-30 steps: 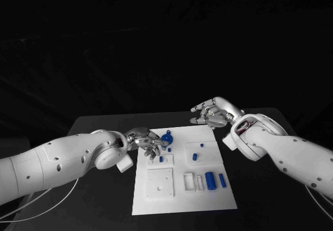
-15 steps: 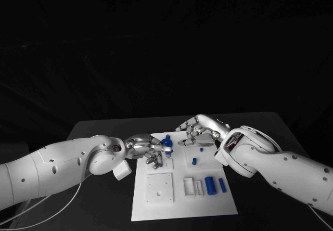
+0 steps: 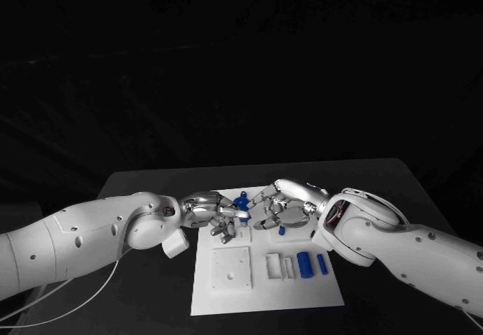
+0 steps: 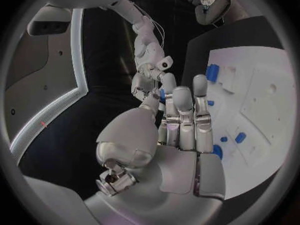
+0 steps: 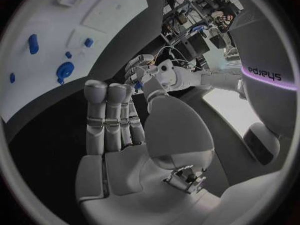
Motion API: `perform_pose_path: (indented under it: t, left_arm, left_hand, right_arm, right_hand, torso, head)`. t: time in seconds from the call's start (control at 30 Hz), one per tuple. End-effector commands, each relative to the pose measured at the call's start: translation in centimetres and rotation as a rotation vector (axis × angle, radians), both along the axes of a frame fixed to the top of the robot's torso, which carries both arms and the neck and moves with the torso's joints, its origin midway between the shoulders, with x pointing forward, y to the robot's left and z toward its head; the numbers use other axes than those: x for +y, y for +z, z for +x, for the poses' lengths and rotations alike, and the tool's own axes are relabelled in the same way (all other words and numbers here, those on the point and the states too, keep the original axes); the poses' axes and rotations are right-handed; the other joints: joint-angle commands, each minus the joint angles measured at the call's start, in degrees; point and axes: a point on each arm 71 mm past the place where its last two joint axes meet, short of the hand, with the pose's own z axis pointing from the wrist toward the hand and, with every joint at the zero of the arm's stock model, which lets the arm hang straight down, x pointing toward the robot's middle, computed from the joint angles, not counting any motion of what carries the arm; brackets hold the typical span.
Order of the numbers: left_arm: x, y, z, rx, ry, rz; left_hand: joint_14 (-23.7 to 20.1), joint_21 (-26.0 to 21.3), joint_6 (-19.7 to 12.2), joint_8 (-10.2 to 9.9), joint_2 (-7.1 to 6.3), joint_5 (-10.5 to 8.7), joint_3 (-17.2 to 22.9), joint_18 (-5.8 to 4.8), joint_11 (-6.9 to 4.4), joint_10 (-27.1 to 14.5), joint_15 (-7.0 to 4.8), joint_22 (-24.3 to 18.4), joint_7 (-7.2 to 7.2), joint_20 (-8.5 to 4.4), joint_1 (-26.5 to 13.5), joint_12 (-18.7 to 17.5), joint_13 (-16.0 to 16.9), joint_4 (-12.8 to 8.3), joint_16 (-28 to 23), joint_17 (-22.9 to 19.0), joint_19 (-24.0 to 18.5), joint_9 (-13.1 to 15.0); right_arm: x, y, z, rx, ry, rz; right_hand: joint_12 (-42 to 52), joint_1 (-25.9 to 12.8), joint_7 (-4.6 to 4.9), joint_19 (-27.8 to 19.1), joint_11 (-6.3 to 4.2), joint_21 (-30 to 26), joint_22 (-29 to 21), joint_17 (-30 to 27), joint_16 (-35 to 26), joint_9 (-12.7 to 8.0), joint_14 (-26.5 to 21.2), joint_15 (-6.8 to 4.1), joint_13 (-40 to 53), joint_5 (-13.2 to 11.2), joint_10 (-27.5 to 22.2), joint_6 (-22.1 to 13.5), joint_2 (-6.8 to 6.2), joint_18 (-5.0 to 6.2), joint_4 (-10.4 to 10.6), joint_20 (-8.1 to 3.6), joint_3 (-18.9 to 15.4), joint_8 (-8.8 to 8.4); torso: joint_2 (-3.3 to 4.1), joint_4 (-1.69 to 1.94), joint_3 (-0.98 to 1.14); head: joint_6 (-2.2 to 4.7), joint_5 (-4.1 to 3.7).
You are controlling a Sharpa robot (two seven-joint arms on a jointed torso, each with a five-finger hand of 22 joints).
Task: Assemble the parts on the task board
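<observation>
Right arm: over the last second it had swung in from the table's far right to the board's far end, bringing the right hand up against the left. Judged a handover or two-handed fitting of one part, not yet completed.

Left arm: little moved; left hand stood over the board's far left corner, fingers closed round a small blue part at their tips.

Right hand: fingers straight and side by side, thumb out toward the blue part; whether it touched or pinched the part could not be told.

Task board: white plate, mid-table.

Other items: white square block; blue cylinder and thinner blue pin by a white frame; small blue peg just beside the right hand.

Obstruction: both hands crowded the same corner, masking the seats beneath.
</observation>
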Motion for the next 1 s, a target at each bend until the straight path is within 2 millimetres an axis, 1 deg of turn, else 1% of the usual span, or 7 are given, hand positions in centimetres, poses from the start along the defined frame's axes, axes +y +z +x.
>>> perform_pose_path:
  t: [0.03, 0.2, 0.33, 0.57, 0.73, 0.9, 1.0]
  left_arm:
    - [-0.15, 0.07, -0.12, -0.029, -0.03, 0.012]
    - [-0.21, 0.01, -0.13, -0.057, -0.037, 0.038]
    - [-0.29, -0.01, -0.18, -0.068, -0.043, 0.05]
    - [-0.42, -0.06, -0.29, -0.09, -0.056, 0.074]
    - [-0.51, -0.04, -0.34, -0.097, -0.057, 0.077]
    - [-0.56, 0.0, -0.33, -0.098, -0.051, 0.073]
    - [-0.55, 0.02, -0.3, -0.097, -0.047, 0.07]
  left_hand:
    - [-0.4, -0.2, 0.0, 0.3, 2.18, -0.16, 2.0, -0.11, -0.1, -0.5, 0.15, 1.1, -0.26, 0.3, 1.5, 0.2, 0.0, -2.6, 0.4, -0.1, 0.1, 0.1]
    - [-0.4, -0.2, 0.0, 0.4, 2.14, -0.24, 1.9, -0.11, -0.11, -0.5, 0.14, 1.1, -0.27, 0.3, 1.5, 0.3, 0.1, -2.7, 0.5, -0.1, 0.2, 0.1]
    - [-0.4, -0.2, 0.0, 0.4, 2.16, -0.36, 1.8, -0.1, -0.11, -0.5, 0.13, 1.1, -0.28, 0.3, 1.5, 0.3, 0.1, -2.7, 0.5, -0.1, 0.2, 0.1]
    - [-0.4, -0.1, 0.0, 0.4, 2.12, -0.46, 1.7, -0.1, -0.12, -0.5, 0.14, 1.1, -0.28, 0.3, 1.6, 0.4, 0.1, -2.8, 0.5, -0.2, 0.2, 0.1]
    - [-0.4, -0.1, 0.0, 0.4, 2.15, -0.93, 1.5, -0.09, -0.11, -0.5, 0.14, 1.1, -0.3, 0.3, 1.5, 0.5, 0.1, -2.7, 0.6, -0.2, 0.2, 0.1]
    - [-0.4, -0.1, 0.1, 0.5, 2.21, -1.38, 1.4, -0.09, -0.12, -0.5, 0.14, 1.1, -0.31, 0.3, 1.6, 0.5, 0.1, -2.6, 0.6, -0.3, 0.2, 0.1]
    - [-0.4, -0.1, 0.0, 0.5, 2.31, -1.74, 1.3, -0.1, -0.12, -0.5, 0.14, 1.1, -0.33, 0.3, 1.6, 0.5, 0.1, -2.5, 0.6, -0.3, 0.2, 0.1]
  right_arm:
    - [0.27, -0.11, -0.39, 0.02, 0.046, 0.001]
    - [0.37, -0.12, -0.5, 0.034, 0.05, 0.014]
    - [0.44, -0.09, -0.51, 0.035, 0.048, 0.022]
    - [0.49, -0.06, -0.45, 0.038, 0.041, 0.034]
    - [0.67, -0.32, -0.48, 0.052, 0.047, 0.028]
    - [0.94, -0.71, -0.62, 0.066, 0.058, 0.02]
    - [1.07, -0.89, -0.72, 0.074, 0.065, 0.015]
  right_hand:
    - [-0.4, -0.3, -0.04, -0.2, -0.06, 0.1, 4.1, 0.1, 0.0, -0.1, -0.2, -0.09, 0.0, 0.5, -0.2, 0.2, 0.47, -0.18, -0.1, -0.04, -0.4, -0.1]
    - [-0.3, -0.8, -0.05, -0.2, -0.07, 0.4, 4.1, 0.1, 0.1, -0.1, -0.2, -0.1, 0.1, 0.6, -0.2, 0.4, 0.78, -0.22, -0.1, -0.06, -0.5, -0.09]
    - [-0.2, -1.3, -0.11, -0.1, -0.12, 0.6, 4.2, 0.1, 0.1, -0.1, -0.1, -0.13, 0.2, 0.5, -0.1, 0.5, 1.2, -0.24, 0.2, -0.08, -0.7, -0.09]
    - [0.0, -2.0, -0.22, 0.0, -0.27, 1.1, 4.2, 0.2, 0.2, -0.1, 0.1, -0.24, 0.4, -1.4, -0.1, 1.1, 2.66, -0.29, 0.6, -0.18, 0.6, -0.11]
    - [0.2, -2.5, -0.59, 0.0, -0.47, 1.4, 4.3, 0.3, 0.3, -0.1, 0.1, -0.37, 0.7, -3.3, -0.1, 2.8, 3.02, -0.39, 0.2, -0.28, 2.7, -0.11]
    - [0.3, -2.7, -1.0, -0.1, -0.68, 1.5, 4.3, 0.3, 0.2, 0.0, 0.1, -0.49, 0.9, -3.6, -0.1, 4.4, 3.0, -0.47, 0.0, -0.4, 3.5, -0.1]
    - [0.3, -2.7, -1.32, -0.1, -0.82, 1.5, 4.3, 0.3, 0.2, 0.1, 0.1, -0.59, 0.9, -3.7, -0.1, 5.5, 2.97, -0.54, -0.1, -0.49, 3.7, -0.08]
  torso:
    - [0.01, 0.0, -0.01]
    - [0.03, -0.01, -0.08]
    - [0.04, 0.01, -0.08]
    - [-0.02, -0.02, -0.11]
    - [0.02, -0.04, -0.11]
    - [0.01, 0.02, -0.05]
    - [0.01, 0.03, -0.06]
  head:
    - [-0.14, 0.1]
    - [-0.31, 0.17]
    - [-0.45, 0.21]
    - [-0.62, 0.27]
    - [-0.69, 0.37]
    - [-0.81, 0.44]
    - [-0.9, 0.44]
